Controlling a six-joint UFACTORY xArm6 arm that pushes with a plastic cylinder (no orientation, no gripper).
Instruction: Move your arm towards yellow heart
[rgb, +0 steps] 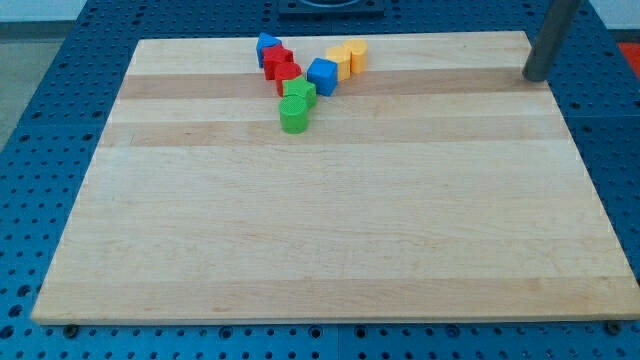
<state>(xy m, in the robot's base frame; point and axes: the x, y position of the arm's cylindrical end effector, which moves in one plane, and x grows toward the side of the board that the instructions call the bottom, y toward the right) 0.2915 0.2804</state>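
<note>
Pale wood board (330, 230) fills most of the view, sitting on a blue perforated surface (40, 150). All blocks are bunched near the view's top, left of centre, in a rough V shape.

Left arm of the V: blue block (267, 46) at the top, shape unclear, w/ a red block (277, 60) touching it just below, then a second red block (287, 76) touching that one. Shapes of both reds are hard to make out. Below them a green star-ish block (298, 93), and right under it a green cylinder (294, 117), the two touching. That cylinder is the lowest block in the cluster.

Right arm of the V: blue cube (322, 76) just beside the green star-ish block, up and to the view's right of it. Next up, a yellow block (340, 62) touching the cube, then another yellow block (354, 53) touching that. Which of the two is the heart I can't tell; outlines are too small.

Dark rod comes in at the view's top right corner, tilted slightly. My tip (536, 78) rests at the board's right edge, near the top, well apart from every block. It holds nothing and touches no block. Yellow pair lies to the view's left of my tip, at abt the same height in the view, w/ bare board between.
</note>
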